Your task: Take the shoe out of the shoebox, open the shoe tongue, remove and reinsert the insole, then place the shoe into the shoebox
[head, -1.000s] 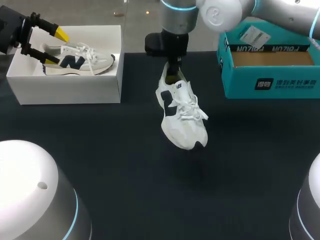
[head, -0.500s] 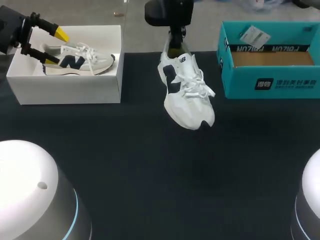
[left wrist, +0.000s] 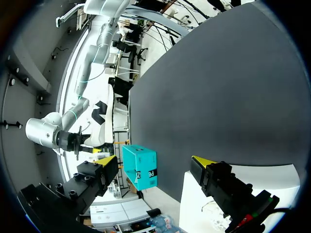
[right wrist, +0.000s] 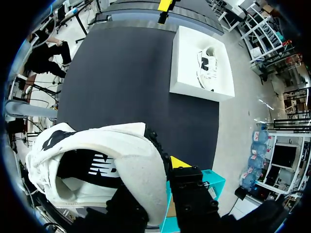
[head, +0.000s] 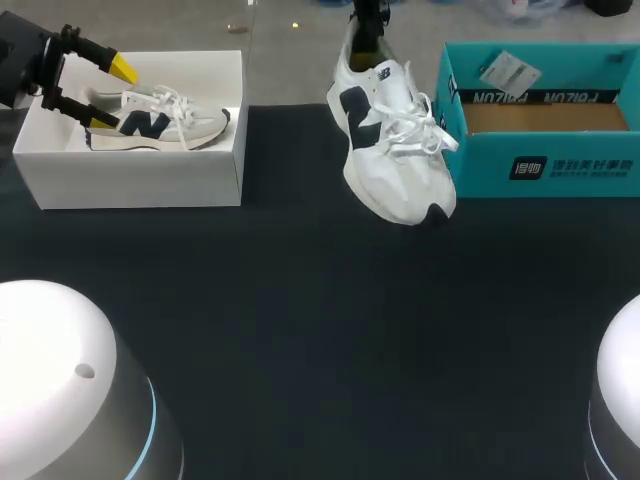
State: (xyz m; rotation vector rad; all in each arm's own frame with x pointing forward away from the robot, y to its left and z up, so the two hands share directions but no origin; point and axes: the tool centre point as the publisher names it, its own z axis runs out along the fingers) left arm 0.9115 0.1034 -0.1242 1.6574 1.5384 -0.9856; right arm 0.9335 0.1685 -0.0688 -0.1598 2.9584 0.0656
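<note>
Beside the teal shoebox's (head: pixel 540 165) left wall, the right gripper (head: pixel 366 38) clasps the white shoe (head: pixel 392 150) by its heel, toe hanging toward the tabletop (head: pixel 300 330). The left gripper (head: pixel 110 95) hangs wide open over a white box (head: pixel 130 175) holding a second shoe (head: pixel 160 122).

The shoe (head: pixel 392 150), hanging heel-up from the right arm (head: pixel 366 18), has travelled from above the middle of the table (head: pixel 300 300) toward its far edge and to the right. A second ago it was well apart from the teal box (head: pixel 540 165). Now it is just beside it, with toe and laces overlapping the box's near left corner in the head view. The toe has swung a little more rightward. The arm's big joints have left the top of the head view, and only its dark end at the heel shows.
</note>
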